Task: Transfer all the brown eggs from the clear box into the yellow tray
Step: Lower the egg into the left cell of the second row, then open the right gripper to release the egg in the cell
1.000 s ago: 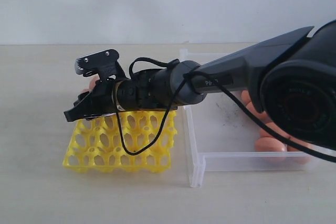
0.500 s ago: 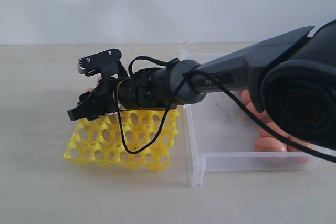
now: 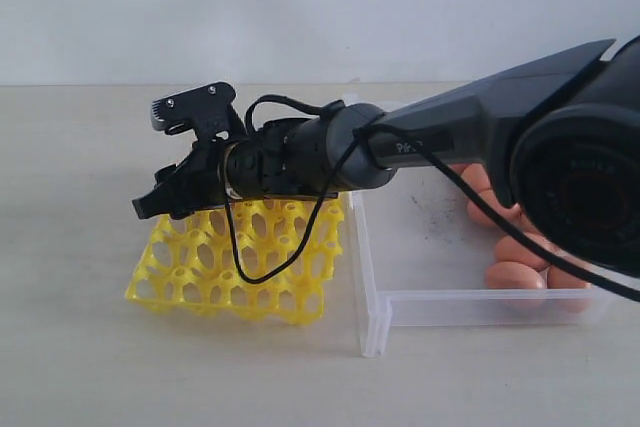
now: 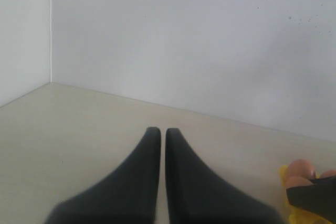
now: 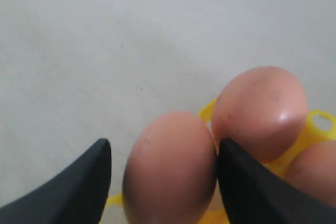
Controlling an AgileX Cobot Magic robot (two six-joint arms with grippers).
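My right gripper [image 3: 152, 163] reaches across to the far left corner of the yellow tray [image 3: 200, 287]. In the right wrist view it [image 5: 165, 148] stands open around a brown egg [image 5: 170, 166] sitting in the tray [image 5: 320, 124]. One finger touches the egg and the other stands off it. Two more eggs [image 5: 260, 111] sit in cups beside it. Several brown eggs [image 3: 515, 275] lie at the right end of the clear box [image 3: 372, 317]. My left gripper [image 4: 158, 129] is shut and empty, over bare table.
The right arm's black cable [image 3: 270, 267] hangs in a loop over the tray. A white wall stands close behind the table. The left wrist view catches eggs [image 4: 299, 169] and the tray's corner [image 4: 289, 203] at its edge.
The right gripper's jaws have widened off the egg and the gripper has shifted slightly on the level. The yellow tray has shifted a little to the right.
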